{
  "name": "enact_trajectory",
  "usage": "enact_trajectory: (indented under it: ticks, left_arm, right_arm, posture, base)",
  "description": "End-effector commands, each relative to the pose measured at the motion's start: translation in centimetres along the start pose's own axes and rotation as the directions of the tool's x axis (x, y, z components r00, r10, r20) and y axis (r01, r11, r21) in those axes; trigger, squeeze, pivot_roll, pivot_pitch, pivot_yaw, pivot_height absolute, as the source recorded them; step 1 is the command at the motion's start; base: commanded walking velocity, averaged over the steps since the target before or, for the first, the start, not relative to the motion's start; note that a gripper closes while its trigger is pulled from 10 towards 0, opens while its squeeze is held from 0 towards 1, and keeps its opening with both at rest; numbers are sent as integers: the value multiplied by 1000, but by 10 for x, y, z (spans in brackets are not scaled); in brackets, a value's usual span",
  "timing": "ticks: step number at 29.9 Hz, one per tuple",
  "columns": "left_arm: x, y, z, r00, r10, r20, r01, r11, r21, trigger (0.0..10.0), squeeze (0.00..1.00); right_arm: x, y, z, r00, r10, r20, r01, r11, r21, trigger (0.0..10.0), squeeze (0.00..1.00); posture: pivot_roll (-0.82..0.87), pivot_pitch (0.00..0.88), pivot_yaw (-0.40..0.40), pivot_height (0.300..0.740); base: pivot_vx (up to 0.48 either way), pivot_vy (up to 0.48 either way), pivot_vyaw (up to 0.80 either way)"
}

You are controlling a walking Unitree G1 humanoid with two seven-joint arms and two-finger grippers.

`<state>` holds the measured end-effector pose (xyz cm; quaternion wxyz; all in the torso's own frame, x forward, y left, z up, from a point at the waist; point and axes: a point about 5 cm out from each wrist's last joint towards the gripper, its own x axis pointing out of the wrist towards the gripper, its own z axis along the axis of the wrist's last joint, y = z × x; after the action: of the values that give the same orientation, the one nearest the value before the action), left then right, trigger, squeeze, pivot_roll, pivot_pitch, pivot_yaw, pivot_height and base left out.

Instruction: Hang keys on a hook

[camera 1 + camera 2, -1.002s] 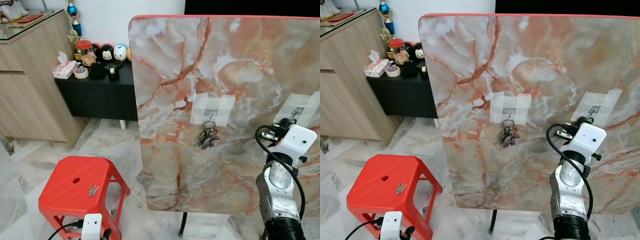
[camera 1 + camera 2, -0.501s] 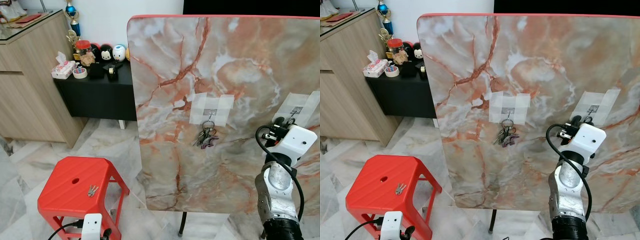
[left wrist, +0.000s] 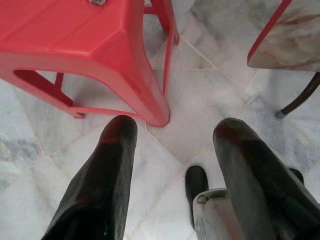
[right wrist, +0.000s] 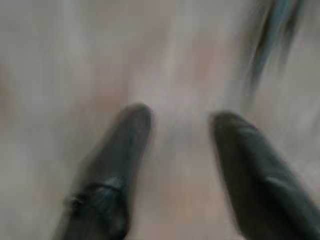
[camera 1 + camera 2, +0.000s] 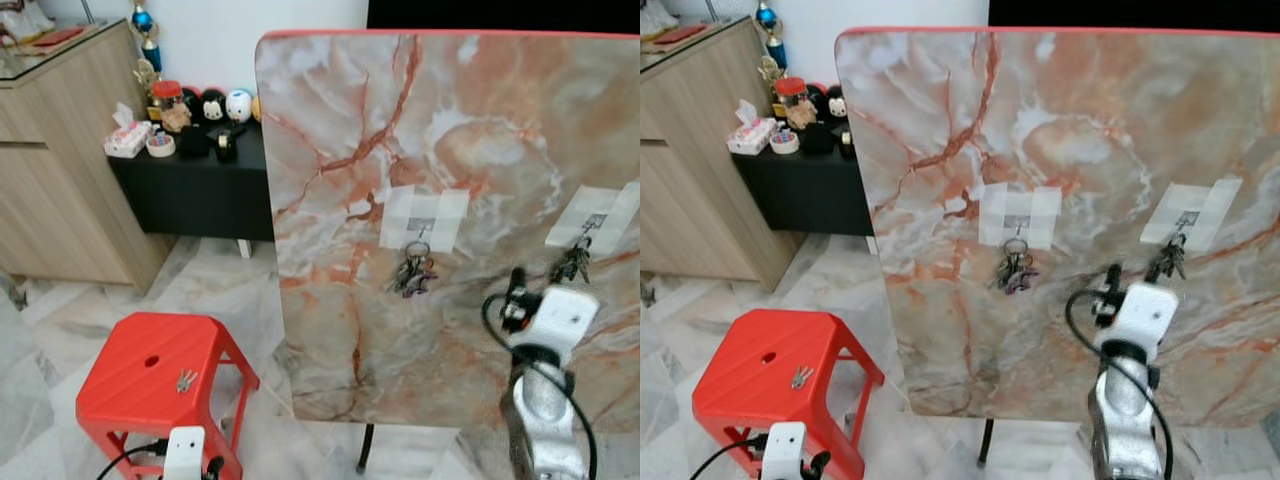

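**Two key bunches hanging on the marble board, one set lying on the stool**

On the far left I am seeing a wooden cabinet [image 5: 60, 160] and, beside it, a low black surface [image 5: 195, 190] carrying small figurines and a tissue pack. Nearer to me, the red stool [image 5: 150, 385] is standing on the marble floor [image 5: 215, 285], and a small set of keys [image 5: 186, 380] is lying flat on its seat, just right of the round hole. My left claw [image 3: 172, 175] is hanging low beside that stool, pointing down at the floor; its two black fingers [image 3: 107, 175] are standing wide apart and gripping nothing.

Moving right, the upright marble-patterned board [image 5: 450, 150] with its red edge is taking up most of the scene. Near its middle, a hook [image 5: 421, 232] is sitting on a patch of clear tape, and a bunch of keys [image 5: 413, 272] is dangling from it. Further right, a second taped hook [image 5: 594, 222] is carrying another key bunch [image 5: 572, 263], which is hanging freely against the board.

My right arm [image 5: 545, 340] is raised in front of the board, just below and left of that second bunch, and it is looking blurred. Through the wrist camera the right claw [image 4: 177, 165] is facing the board with its fingers spread and nothing between them; a dark, blurred shape, probably the hanging keys [image 4: 272, 37], is showing beyond the fingertips and apart from them.
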<state>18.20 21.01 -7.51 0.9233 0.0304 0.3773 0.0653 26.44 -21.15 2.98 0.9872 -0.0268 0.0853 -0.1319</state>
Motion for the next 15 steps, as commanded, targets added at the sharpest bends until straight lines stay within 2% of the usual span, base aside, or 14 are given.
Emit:
enact_trajectory:
  ticks: [1,4,5,7,8,9,10,11,12,15]
  left_arm:
    - [0,0,-1,1000,1,-2,-1,1000,13,10000,0]
    - [0,0,-1,1000,-4,-3,4,1000,16,10000,0]
    - [0,0,-1,1000,-4,-3,4,1000,16,10000,0]
    - [0,0,-1,1000,-4,-2,4,1000,16,10000,0]
    - [0,1,0,1000,-3,-3,3,1000,18,10000,0]
    - [0,1,0,1000,-3,-3,3,1000,18,10000,0]
    - [0,2,-1,1000,-3,-4,4,1000,18,10000,0]
    - [0,2,-1,1000,-3,-4,4,1000,18,10000,0]
    - [0,2,-1,1000,-9,-12,10,1000,22,10000,0]
    - [0,2,-2,1000,-12,-22,13,1000,16,10000,0]
  right_arm:
    - [-10,5,-25,993,44,-106,-47,999,-23,10000,0]
    - [-20,11,-53,967,99,-236,-120,990,-76,10000,0]
    - [-20,11,-53,967,99,-236,-120,990,-76,10000,0]
    - [-29,7,-75,926,106,-361,-130,991,-42,10000,0]
    - [-43,3,-98,856,99,-508,-113,994,3,10000,0]
    - [-43,3,-98,856,99,-508,-113,994,3,10000,0]
    - [-52,3,-108,813,102,-573,-133,991,-12,10000,0]
    - [-52,3,-108,813,102,-573,-133,991,-12,10000,0]
    - [-69,2,-126,735,106,-669,-164,986,-23,10000,0]
    - [-92,-4,-143,650,93,-754,-157,988,-14,10000,0]
  posture:
    - [4,0,-17,740]
    - [0,0,-14,740]
    - [0,0,-14,740]
    - [2,0,-8,740]
    - [-2,0,-5,740]
    - [-2,0,-5,740]
    - [-3,0,-3,740]
    - [-3,0,-3,740]
    - [-8,0,4,740]
    - [-1,0,7,740]
  base:
    - [0,0,0]
    - [0,0,0]
    - [0,0,0]
    - [0,0,0]
    - [0,0,0]
    - [0,0,0]
    - [0,0,0]
    - [0,0,0]
    - [0,0,0]
    - [0,0,0]
